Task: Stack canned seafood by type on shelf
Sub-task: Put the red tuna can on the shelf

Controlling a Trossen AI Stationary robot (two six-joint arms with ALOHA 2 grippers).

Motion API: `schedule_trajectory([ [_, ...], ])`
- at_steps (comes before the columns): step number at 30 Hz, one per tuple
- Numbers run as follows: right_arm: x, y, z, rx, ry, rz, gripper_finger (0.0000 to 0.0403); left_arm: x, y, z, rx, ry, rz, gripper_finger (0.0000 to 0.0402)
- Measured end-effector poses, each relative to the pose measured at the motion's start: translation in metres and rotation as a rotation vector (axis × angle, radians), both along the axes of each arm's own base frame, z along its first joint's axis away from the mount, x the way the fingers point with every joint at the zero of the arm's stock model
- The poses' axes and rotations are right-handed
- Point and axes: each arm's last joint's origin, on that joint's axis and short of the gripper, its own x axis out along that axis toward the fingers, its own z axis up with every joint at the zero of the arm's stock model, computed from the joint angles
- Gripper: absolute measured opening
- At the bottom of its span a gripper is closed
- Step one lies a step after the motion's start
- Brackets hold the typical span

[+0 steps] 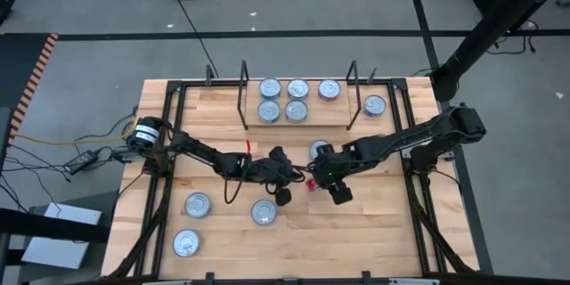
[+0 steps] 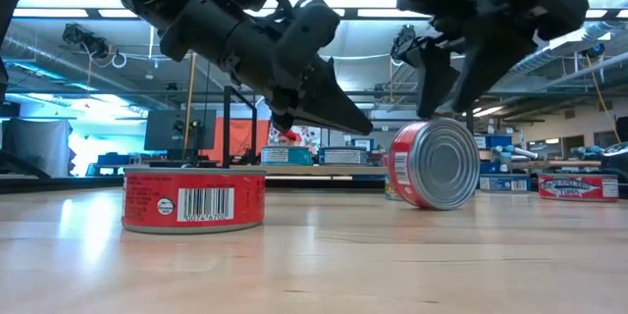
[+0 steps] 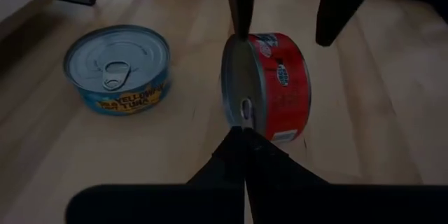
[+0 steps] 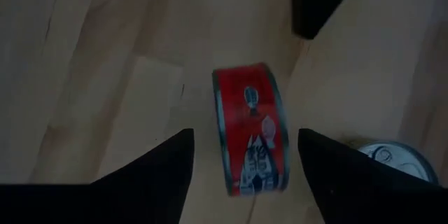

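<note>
Red tin, high view: the red tin point(image 1: 312, 183) is showing only as a small red spot near the middle of the wooden surface point(image 1: 374, 232), on the near side of the shelf point(image 1: 298, 123), which is carrying five tins between its black uprights.
Right tool, high view: the right tool point(image 1: 335, 187) is hanging just beside the red tin, with a silver-lidded tin point(image 1: 320, 150) between it and the shelf.
Left tool, high view: the left tool point(image 1: 281, 189) is reaching in on the red tin's other side; three more tins point(image 1: 198, 204) are lying farther from the shelf, on the left arm's side.
Red tin, low view: the red tin point(image 2: 435, 164) is standing on its edge, bottom facing the camera; a second red tin point(image 2: 193, 197) is lying flat nearer the camera.
Right tool, low view: the right tool point(image 2: 453, 86) is poised above the red tin, apparently clear of it.
Left tool, left wrist view: the left tool point(image 3: 245, 138) is pinched shut, tips right at the rim of the red tin point(image 3: 266, 88), holding nothing; a blue-labelled tin point(image 3: 119, 68) is lying flat beside it.
Right tool, right wrist view: the right tool point(image 4: 245, 161) is gaping wide, fingers point(image 4: 157, 162) straddling the red tin point(image 4: 250, 127) without touching it.
Step in hand: judging by this, the right arm is lining up a grasp on the red tin.
Next move: lowering until the fingers are bracketing the flat faces, then closing squarely; an upright tin is likely to roll if nudged.
</note>
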Motion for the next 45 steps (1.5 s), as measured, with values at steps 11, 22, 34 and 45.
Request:
schedule_trajectory([
  [11, 0.011, -0.001, -0.016, 0.05, -0.029, -0.054, 0.0249, -0.002, -0.004, -0.004, -0.063, 0.051, -0.082, 0.0001],
  [22, 0.01, 0.006, -0.022, 0.032, -0.014, -0.065, 0.0188, -0.006, -0.01, 0.0, -0.069, 0.071, -0.107, 0.0001],
  [34, -0.002, -0.001, 0.021, -0.097, -0.118, -0.139, 0.0145, -0.011, 0.006, 0.029, -0.029, 0.011, -0.093, 0.0001],
  [45, -0.004, -0.037, 0.048, -0.607, -0.152, -0.284, 0.0145, -0.001, 0.01, 0.052, -0.092, -0.241, -0.18, 0.0001],
])
